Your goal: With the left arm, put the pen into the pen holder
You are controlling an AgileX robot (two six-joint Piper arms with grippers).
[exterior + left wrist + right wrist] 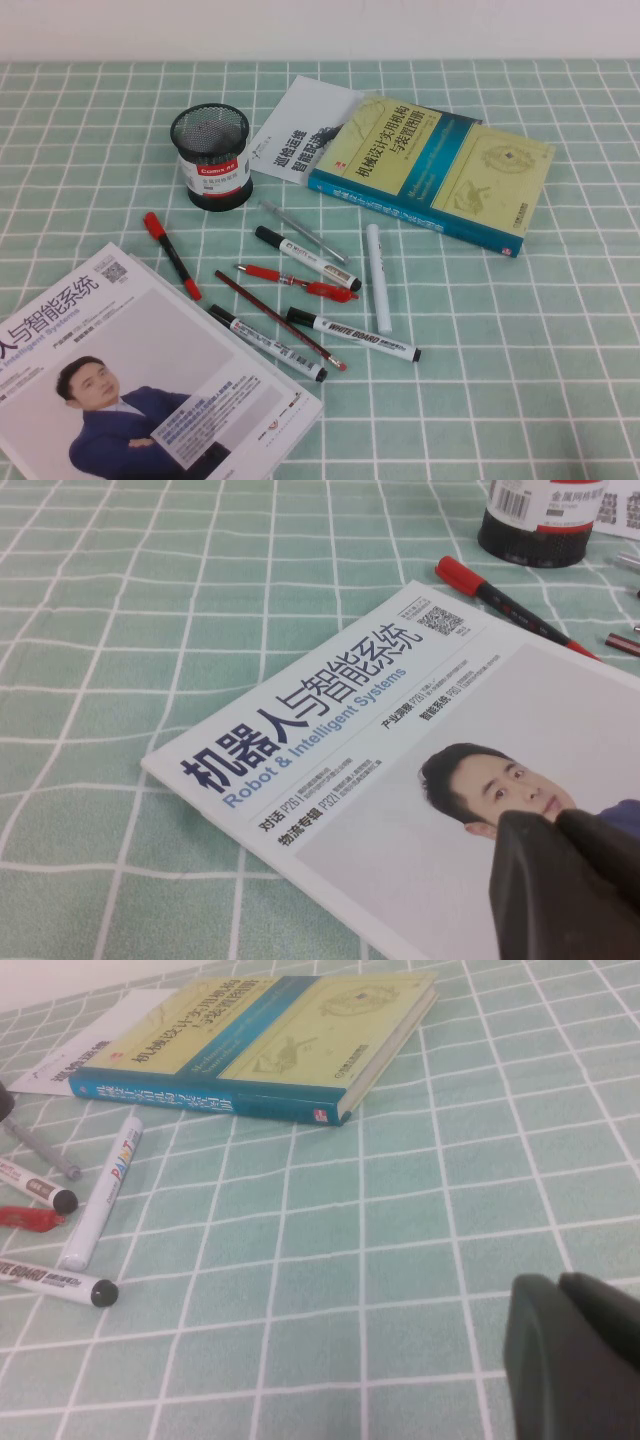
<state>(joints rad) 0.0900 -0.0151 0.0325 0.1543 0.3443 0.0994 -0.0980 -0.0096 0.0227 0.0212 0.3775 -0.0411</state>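
Here, pen (pixel 171 255) — black barrel, red cap — lies untouched beside magazine (pixel 60 340), near mesh pen holder (pixel 210 157); left gripper (pixel 570 890) over magazine, right gripper (pixel 575 1355) over tablecloth, fingers shut and empty on both.

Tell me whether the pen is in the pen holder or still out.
Out. The pen lies flat on the tablecloth, apart from the upright pen holder, beside the magazine. Neither claw appears in the high view.

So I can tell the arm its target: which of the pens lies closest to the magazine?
The pen with black barrel and red cap, alongside the magazine edge, left of the other markers. Left gripper hangs over the magazine; right gripper over bare cloth.
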